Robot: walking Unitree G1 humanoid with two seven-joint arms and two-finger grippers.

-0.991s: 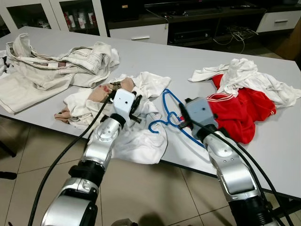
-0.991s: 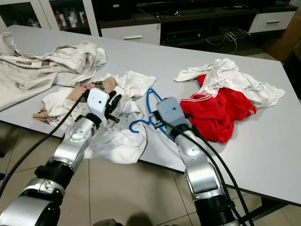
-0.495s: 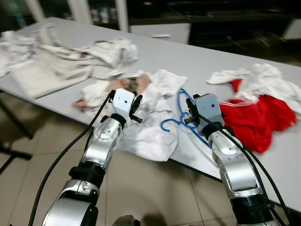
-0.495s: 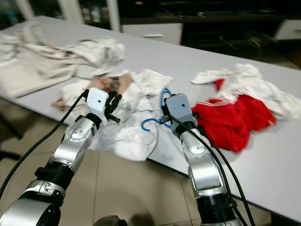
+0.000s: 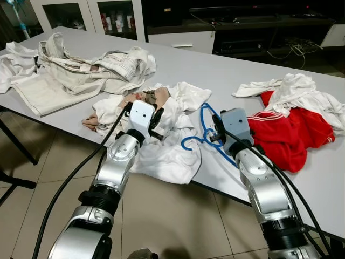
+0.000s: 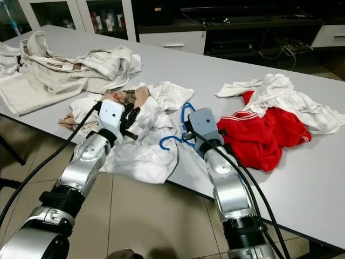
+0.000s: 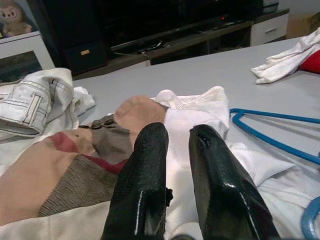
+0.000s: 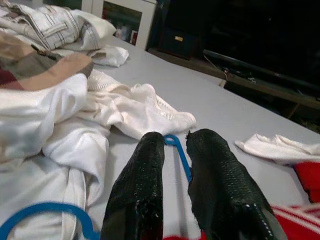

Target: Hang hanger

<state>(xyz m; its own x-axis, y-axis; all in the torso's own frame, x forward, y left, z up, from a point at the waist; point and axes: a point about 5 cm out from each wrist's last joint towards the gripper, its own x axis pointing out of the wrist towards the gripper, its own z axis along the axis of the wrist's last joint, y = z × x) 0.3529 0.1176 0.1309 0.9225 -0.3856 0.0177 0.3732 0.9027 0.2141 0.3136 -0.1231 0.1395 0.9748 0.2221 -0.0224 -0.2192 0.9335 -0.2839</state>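
Hanger, blue plastic, lies flat on the grey counter between a crumpled white shirt on its left and a red garment on its right, its hook curling onto the shirt. Right gripper sits just over the hanger, jaws nearly clenched with the blue bar between them, though actual grip cannot be confirmed. Left gripper hovers above the white shirt, jaws nearly together, grasping nothing.

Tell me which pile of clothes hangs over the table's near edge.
The white garment under the left gripper; the beige pile and red top lie fully on the table.
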